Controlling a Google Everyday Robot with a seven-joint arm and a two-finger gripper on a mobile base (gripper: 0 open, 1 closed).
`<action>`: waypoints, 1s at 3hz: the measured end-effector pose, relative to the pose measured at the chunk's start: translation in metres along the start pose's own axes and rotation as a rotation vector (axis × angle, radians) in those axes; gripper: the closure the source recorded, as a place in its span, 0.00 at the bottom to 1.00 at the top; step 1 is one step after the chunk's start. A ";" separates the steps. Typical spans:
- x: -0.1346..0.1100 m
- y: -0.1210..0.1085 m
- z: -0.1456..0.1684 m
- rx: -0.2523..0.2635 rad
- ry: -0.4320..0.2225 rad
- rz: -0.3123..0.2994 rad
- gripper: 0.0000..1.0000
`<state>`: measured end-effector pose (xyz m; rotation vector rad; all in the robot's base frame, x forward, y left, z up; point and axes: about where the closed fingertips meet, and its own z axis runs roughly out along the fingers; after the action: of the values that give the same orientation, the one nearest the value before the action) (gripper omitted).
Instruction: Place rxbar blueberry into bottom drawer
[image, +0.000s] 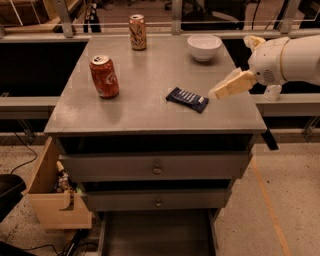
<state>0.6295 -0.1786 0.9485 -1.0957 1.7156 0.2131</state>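
The rxbar blueberry (187, 99), a flat dark-blue wrapper with white stripes, lies on the grey cabinet top (150, 75) right of centre. My gripper (229, 85) hangs above the top's right edge, just right of the bar and not touching it, its cream fingers pointing left and down toward the bar. The bottom drawer (155, 234) stands pulled out at the cabinet's foot, its dark tray interior showing.
A red soda can (104, 76) stands at the left of the top, a tan can (137, 32) at the back, a white bowl (204, 47) at the back right. Two upper drawers with knobs (157, 169) are shut. A wooden box (52, 192) sits at the lower left.
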 end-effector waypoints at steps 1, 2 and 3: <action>0.005 0.004 0.034 -0.016 -0.049 0.051 0.00; 0.015 0.007 0.061 -0.044 -0.091 0.086 0.00; 0.026 0.010 0.079 -0.085 -0.130 0.113 0.00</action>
<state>0.6737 -0.1401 0.8882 -1.0248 1.6656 0.4227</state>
